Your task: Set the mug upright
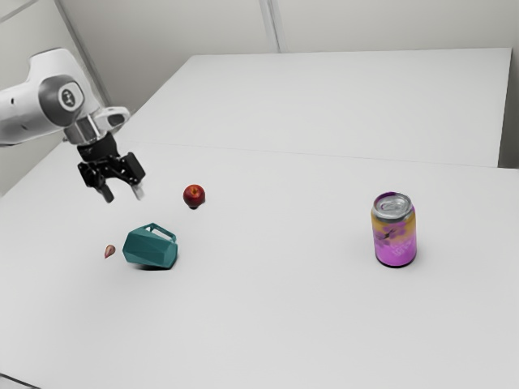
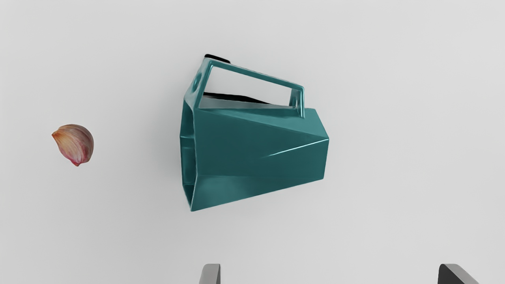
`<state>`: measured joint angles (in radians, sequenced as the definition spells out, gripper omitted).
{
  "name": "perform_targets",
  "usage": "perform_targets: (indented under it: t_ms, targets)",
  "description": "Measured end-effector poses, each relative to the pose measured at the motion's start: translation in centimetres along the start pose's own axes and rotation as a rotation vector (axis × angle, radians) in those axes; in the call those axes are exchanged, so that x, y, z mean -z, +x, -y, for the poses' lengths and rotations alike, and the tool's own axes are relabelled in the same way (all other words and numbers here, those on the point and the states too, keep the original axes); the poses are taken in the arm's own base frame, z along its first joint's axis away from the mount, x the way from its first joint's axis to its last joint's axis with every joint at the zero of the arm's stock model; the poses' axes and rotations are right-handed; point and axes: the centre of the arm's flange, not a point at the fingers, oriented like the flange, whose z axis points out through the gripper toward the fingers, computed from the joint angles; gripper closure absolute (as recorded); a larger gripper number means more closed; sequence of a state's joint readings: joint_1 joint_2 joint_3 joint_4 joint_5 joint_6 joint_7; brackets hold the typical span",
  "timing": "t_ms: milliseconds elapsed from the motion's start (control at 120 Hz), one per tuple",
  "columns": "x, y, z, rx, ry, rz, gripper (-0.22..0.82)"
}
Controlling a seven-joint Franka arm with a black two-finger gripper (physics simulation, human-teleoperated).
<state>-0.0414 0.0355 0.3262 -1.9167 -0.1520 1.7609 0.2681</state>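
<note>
Table (image 1: 284,324): white, plain surface; supports can, mug, apple and clove.
Arm (image 1: 57,97): white and grey; enters from the exterior view's left and ends above the table.
Gripper (image 1: 123,194): black body, mounted at the end of the arm; directed downward, clear of the table surface and apart from the mug.
Gripper state: open; fingers (image 2: 210,275) stand wide apart.
Can (image 1: 395,235): upright toward the exterior view's right, well apart from the mug; silver top, wall coloured yellow-orange above and pink-purple below.
Mug (image 1: 151,248): teal, faceted; rests on the table in the exterior view's left half, near the clove and the apple.
Mug attitude: lying on its side, not upright. Body tapers from the wide mouth to the narrower base. Mouth faces the clove.
Mug handle (image 2: 252,73): angular, open loop; located on the side of the body away from the fingertips, as seen in the wrist view.
Apple (image 1: 194,194): red; rests near the mug, beyond its handle side in the exterior view.
Clove (image 2: 75,144): tan and pink, with a pointed tip; rests on the table near the mug mouth, a gap separating the two.
</note>
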Motion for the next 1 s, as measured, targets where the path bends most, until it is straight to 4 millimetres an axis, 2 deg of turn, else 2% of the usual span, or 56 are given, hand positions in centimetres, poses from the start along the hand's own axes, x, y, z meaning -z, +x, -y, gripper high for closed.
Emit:
perform_targets:
  t_ms: [258,442,542,708,1000]
  targets:
    - [-2.5,-1.6,5.0,-0.041,-0.011,-0.035,0.0]
    - [-4.9,-1.4,8.2,-0.063,-0.052,-0.071,0.0]
    - [-6.7,-0.8,8.8,-0.082,-0.086,-0.099,0.0]
    - [-8.5,-0.2,10.1,-0.099,-0.138,-0.157,0.0]
    - [-10.3,0.1,10.8,-0.141,-0.213,-0.233,0.0]
